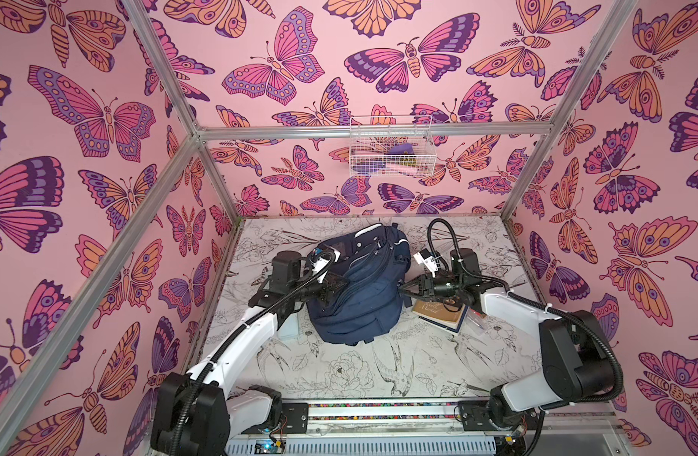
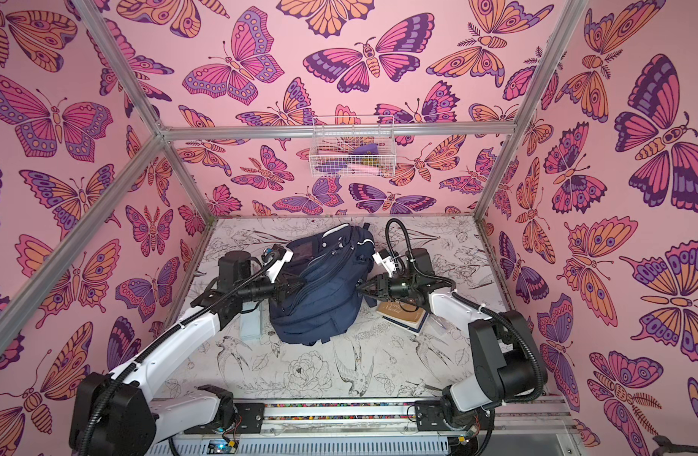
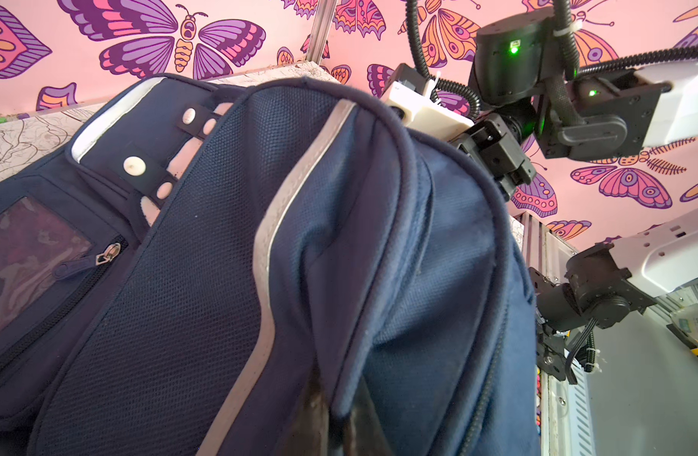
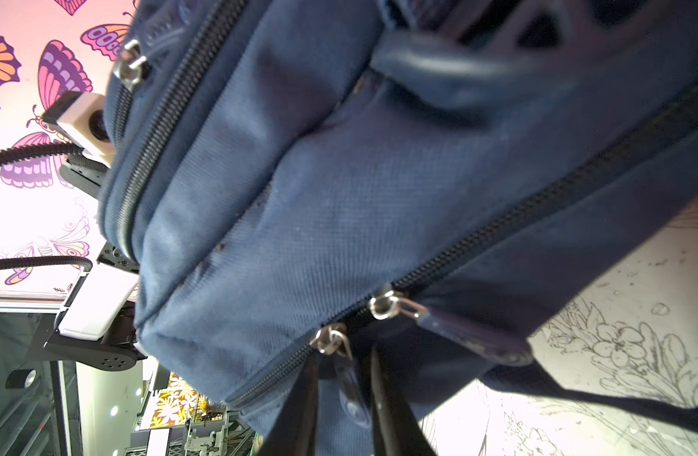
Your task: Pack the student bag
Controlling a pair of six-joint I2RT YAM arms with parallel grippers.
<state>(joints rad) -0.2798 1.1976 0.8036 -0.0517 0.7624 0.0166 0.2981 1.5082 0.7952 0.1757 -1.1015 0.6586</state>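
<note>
The woven navy student bag (image 1: 359, 308) slumps, rounded.

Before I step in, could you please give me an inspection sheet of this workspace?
Surface: table, flower-and-bird print.
Job's things: bag, navy, lying mid-table between the grippers.
Clutter: books stacked right of the bag in both top views; pale box left of it, under the left arm.
Grippers: left gripper shut on a fold of the bag; right gripper at the bag's other side, fingers either side of a zip pull, grip unclear.
Cables: black hoses run along both arms; nothing seen snagged.
Surroundings: butterfly walls, metal frame, wire basket with small items on the back wall.
</note>
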